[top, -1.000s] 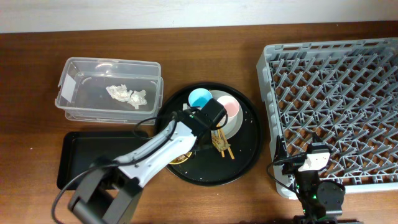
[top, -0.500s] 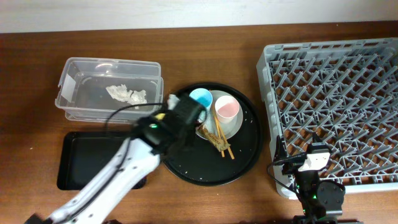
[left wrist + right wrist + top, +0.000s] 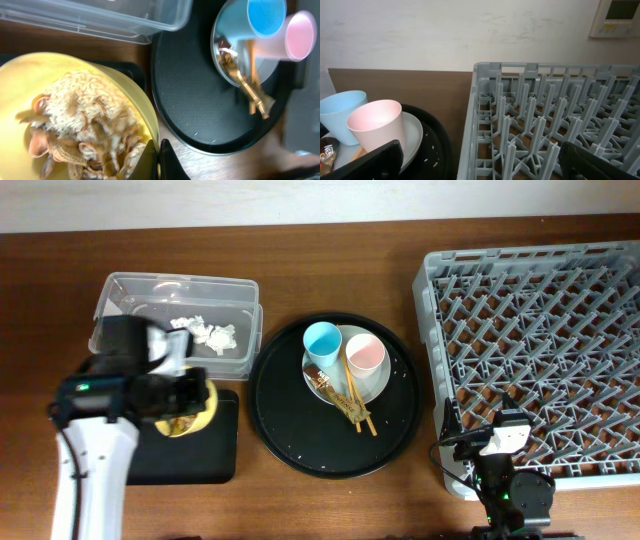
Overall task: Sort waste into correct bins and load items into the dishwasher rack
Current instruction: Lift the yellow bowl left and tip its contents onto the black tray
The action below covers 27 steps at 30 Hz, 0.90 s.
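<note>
Over the shallow black tray (image 3: 225,460) at the left of the desk (image 3: 330,250), our left end effector (image 3: 156,161) holds the yellow bowl (image 3: 187,412). It is pinched narrow on the bowl's rim, and beige food scraps (image 3: 85,120) are heaped inside. A second ago that bowl sat on the large round black tray (image 3: 300,435); the arm has since lifted it off and swung it leftward.

We read this as the scraps arriving at their bin. Tipping them out should come next, and the emptied bowl would then go to the rack.

Crumpled white tissue (image 3: 205,332) already lies in the clear tub (image 3: 125,288). On the round tray, the pale plate (image 3: 378,385) still carries the light-blue cup (image 3: 322,338), pink cup (image 3: 365,352), wooden chopsticks (image 3: 355,395) and brown-and-gold wrapper (image 3: 320,375).

We see nothing loaded in the grey dishwasher rack (image 3: 540,330). Our right end effector (image 3: 480,162) sits at its near corner, fingers spread wide and gripping nothing.
</note>
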{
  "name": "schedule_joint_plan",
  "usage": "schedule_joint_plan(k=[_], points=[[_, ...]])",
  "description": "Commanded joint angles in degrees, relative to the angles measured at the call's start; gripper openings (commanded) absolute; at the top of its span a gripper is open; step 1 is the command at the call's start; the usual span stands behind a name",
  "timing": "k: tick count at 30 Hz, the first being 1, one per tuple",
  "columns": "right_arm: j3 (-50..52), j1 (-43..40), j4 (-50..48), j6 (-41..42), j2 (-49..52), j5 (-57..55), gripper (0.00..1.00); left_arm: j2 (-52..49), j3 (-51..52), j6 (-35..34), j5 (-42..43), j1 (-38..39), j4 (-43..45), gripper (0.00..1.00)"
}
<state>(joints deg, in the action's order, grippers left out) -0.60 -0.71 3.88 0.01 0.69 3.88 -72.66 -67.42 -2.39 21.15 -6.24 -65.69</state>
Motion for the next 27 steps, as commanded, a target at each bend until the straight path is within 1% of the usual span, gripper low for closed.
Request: schedule_joint_plan(k=[1, 3, 5, 7, 11, 12, 17, 18, 19, 24, 27], points=[[0.3, 0.3, 0.3, 0.3, -0.4, -0.3, 0.98, 0.9, 5.3, 8.6, 16.3, -9.9, 2.3, 0.01], [0.3, 0.3, 0.3, 0.3, -0.4, -0.3, 0.98, 0.9, 9.5, 10.4, 24.8, -15.7, 5.5, 0.01], [0.3, 0.3, 0.3, 0.3, -0.4, -0.3, 0.98, 0.9, 12.8, 11.8, 30.3, -20.2, 7.8, 0.00], [0.3, 0.3, 0.3, 0.3, -0.4, -0.3, 0.98, 0.9, 15.1, 12.4, 32.2, -24.4, 9.7, 0.00], [0.3, 0.3, 0.3, 0.3, -0.4, -0.3, 0.98, 0.9, 16.5, 14.4, 32.3, -31.3, 10.4, 0.01], [0.3, 0.3, 0.3, 0.3, -0.4, -0.3, 0.98, 0.9, 16.5, 15.0, 32.4, -32.5, 10.4, 0.01], [0.3, 0.3, 0.3, 0.3, -0.4, -0.3, 0.98, 0.9, 17.2, 17.6, 38.1, -35.8, 10.5, 0.01], [0.3, 0.3, 0.3, 0.3, -0.4, -0.3, 0.98, 0.9, 17.7, 17.7, 39.7, -36.6, 10.6, 0.01], [0.3, 0.3, 0.3, 0.3, -0.4, -0.3, 0.98, 0.9, 18.7, 20.0, 43.1, -37.8, 10.6, 0.00], [0.3, 0.3, 0.3, 0.3, -0.4, -0.3, 0.98, 0.8, 22.3, 25.3, 52.0, -40.5, 11.0, 0.00], [0.3, 0.3, 0.3, 0.3, -0.4, -0.3, 0.98, 0.7, 24.0, 26.4, 55.5, -41.7, 11.0, 0.00]])
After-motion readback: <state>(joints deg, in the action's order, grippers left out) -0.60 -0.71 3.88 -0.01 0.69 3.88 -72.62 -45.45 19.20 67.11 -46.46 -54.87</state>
